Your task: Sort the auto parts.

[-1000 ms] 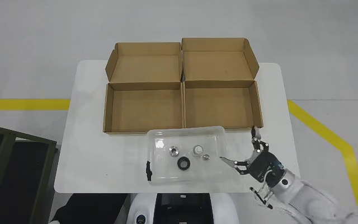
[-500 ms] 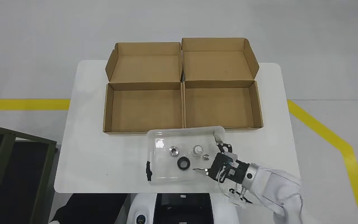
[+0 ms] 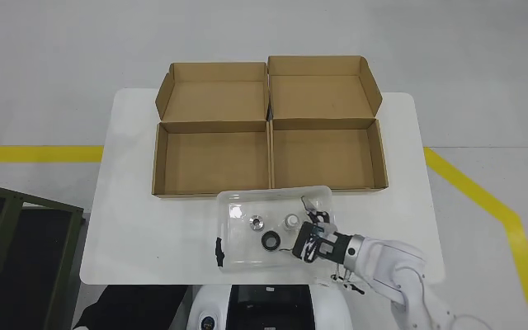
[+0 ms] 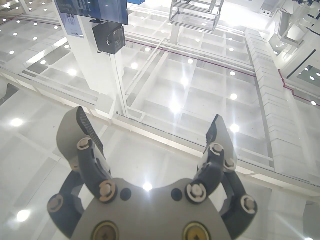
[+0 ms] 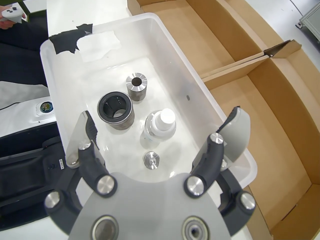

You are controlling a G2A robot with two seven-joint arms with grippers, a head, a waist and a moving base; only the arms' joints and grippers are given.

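Auto parts bin [image 5: 120, 20]: right gripper [image 5: 160, 111] moved over it.

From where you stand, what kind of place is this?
Probably a factory or robotics lab hall: yellow floor line, high grid ceiling, cardboard boxes beside a clear bin of metal parts.

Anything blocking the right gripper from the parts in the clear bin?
Nothing visible. The right gripper hangs open above the open-topped clear bin; the small metal disc, white-capped bottle, black ring and steel bushing lie exposed below.
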